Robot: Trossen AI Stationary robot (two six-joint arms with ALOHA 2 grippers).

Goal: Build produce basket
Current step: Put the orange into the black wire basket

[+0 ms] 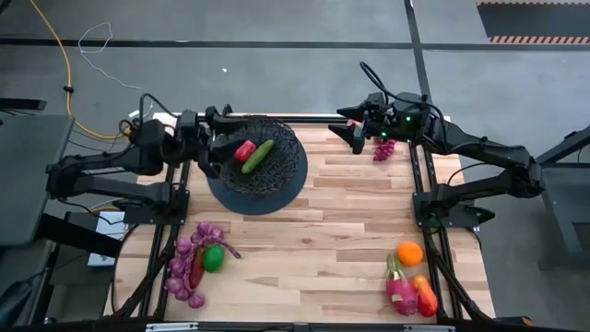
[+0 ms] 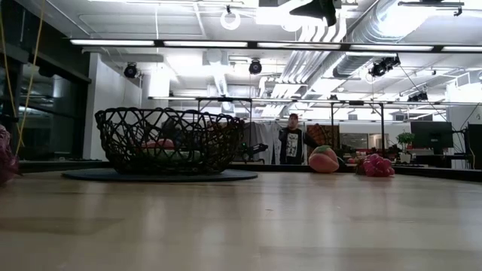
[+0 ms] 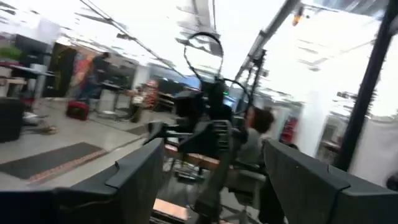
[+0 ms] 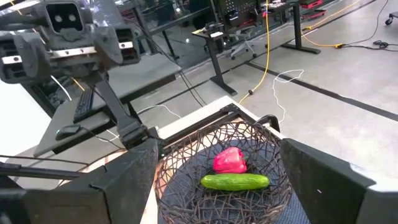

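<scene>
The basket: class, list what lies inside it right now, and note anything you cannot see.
Inside the basket lie a green cucumber and a red fruit, touching. The basket floor beneath them is covered.

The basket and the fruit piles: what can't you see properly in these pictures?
- Basket: in the low view its wire wall hides most of what lies inside.
- Left fruit pile: the low view's left edge cuts it off.
- Red piece beside the grapes: too small in the high view to name.
- Left wrist view: blurred; no fruit shows.

Even overhead lighting, soft shadows. Left wrist view motion-blurred, ceiling washed out (glare). Low view: tabletop [image 2: 241, 226] foreground soft.
</scene>
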